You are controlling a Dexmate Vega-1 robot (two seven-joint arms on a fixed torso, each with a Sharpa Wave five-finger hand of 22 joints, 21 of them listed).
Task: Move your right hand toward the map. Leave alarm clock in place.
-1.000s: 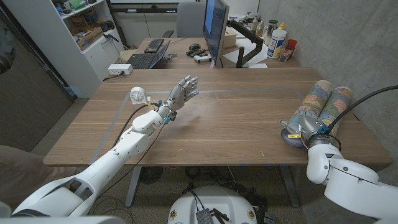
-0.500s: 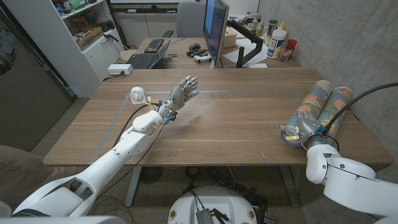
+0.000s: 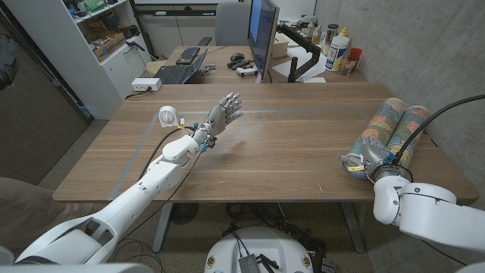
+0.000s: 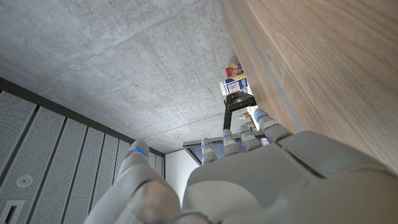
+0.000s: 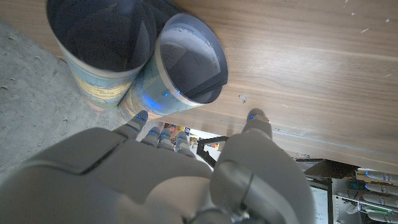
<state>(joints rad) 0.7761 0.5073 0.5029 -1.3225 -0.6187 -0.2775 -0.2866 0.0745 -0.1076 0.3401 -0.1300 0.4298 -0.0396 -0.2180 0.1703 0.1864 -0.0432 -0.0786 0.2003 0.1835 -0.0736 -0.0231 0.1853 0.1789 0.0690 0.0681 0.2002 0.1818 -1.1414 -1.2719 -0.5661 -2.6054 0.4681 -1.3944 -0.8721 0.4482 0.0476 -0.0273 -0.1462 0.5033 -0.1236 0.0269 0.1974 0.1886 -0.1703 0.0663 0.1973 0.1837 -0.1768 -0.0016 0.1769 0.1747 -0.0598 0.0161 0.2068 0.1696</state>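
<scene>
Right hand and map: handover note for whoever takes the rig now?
Right hand: open, at the near open end of the rolled map; fingertips right by the roll's rim, contact not clear.
Left hand: open, raised over the table, holding nothing.
Alarm clock: standing beside the left arm, untouched.
Done: the reach is nearly finished.
Left: close the last gap to the map, leave the clock alone.
</scene>
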